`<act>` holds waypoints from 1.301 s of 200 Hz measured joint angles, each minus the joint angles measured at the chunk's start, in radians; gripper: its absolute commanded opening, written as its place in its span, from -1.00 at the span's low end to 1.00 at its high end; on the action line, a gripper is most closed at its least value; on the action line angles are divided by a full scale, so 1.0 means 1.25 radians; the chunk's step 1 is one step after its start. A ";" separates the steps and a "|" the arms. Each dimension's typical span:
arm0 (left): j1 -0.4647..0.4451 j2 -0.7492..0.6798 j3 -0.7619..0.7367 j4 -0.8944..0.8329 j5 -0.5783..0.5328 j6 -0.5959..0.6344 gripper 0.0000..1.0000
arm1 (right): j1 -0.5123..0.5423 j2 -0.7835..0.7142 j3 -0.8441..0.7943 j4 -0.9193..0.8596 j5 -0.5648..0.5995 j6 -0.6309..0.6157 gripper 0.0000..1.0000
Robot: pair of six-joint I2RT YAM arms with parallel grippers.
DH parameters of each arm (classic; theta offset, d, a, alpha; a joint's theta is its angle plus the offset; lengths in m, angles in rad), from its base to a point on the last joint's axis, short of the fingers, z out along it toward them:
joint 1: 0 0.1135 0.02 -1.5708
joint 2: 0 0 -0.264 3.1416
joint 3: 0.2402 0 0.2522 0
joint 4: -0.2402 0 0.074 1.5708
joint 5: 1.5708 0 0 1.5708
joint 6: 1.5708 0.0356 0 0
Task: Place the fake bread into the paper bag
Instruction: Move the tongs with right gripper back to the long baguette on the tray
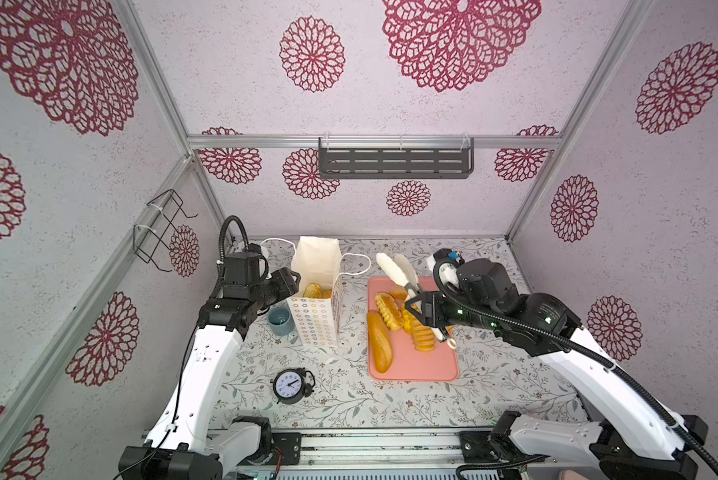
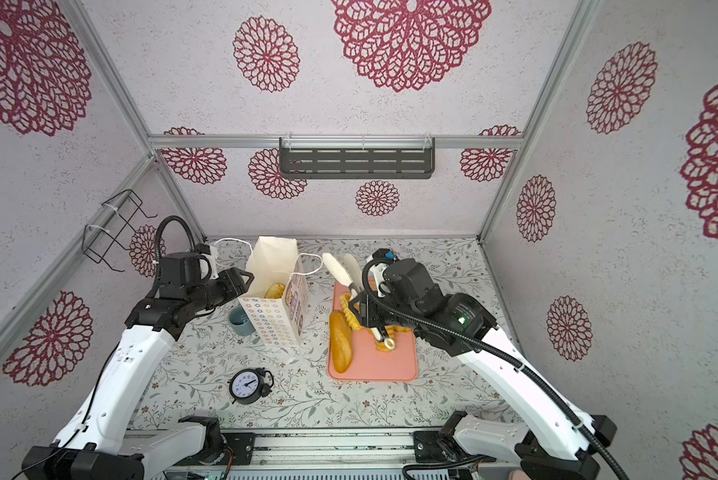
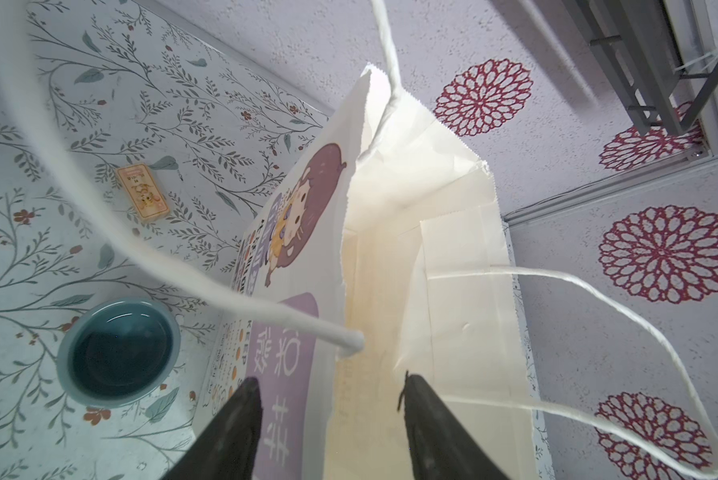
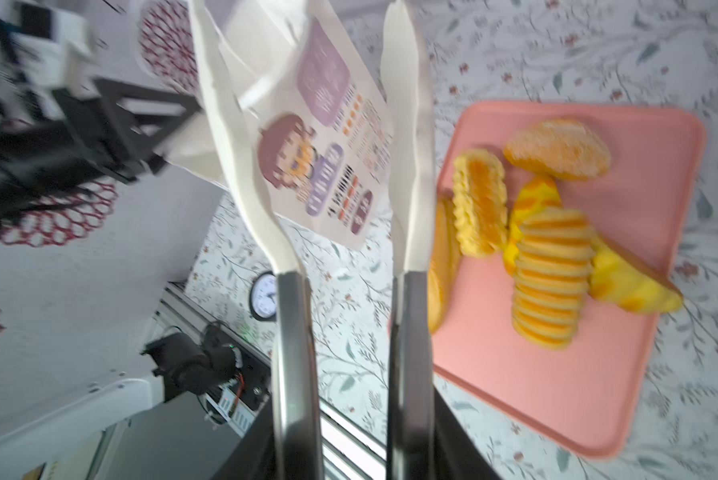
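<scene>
The floral surface (image 1: 349,395) carries the paper bag (image 1: 313,324), upright at centre left in both top views, and a pink tray (image 1: 428,361) at centre right. Most fake bread (image 1: 380,340) lies on the tray; two pieces sit inside the bag. The right gripper (image 1: 414,309) is clamped on white-tipped tongs (image 1: 394,268). The left gripper (image 3: 328,380) stands apart, the bag's rim between its fingers.

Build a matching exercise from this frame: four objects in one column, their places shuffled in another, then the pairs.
1. long smooth golden-brown toy loaf
2. small blue-grey ceramic cup
3. black alarm clock with white face
4. white-tipped metal tongs

A. gripped in the right hand
B. on the floral table, nearest the robot's base
C. on the pink plastic tray's left edge
D. beside the white paper bag, on its left-arm side

Pairs: 1-C, 2-D, 3-B, 4-A
</scene>
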 measured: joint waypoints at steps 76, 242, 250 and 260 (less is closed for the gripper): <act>0.000 0.000 -0.002 0.002 -0.002 0.000 0.35 | 0.010 0.075 -0.238 0.013 -0.065 0.034 -0.06; 0.000 0.007 -0.014 0.016 0.002 0.001 0.36 | 0.070 0.190 -0.280 0.077 -0.099 0.041 0.10; 0.000 0.007 -0.015 0.016 0.002 0.001 0.35 | 0.070 0.197 -0.281 0.078 -0.099 0.041 0.10; 0.000 0.007 -0.015 0.016 0.002 0.001 0.35 | 0.070 0.207 -0.283 0.079 -0.099 0.040 0.10</act>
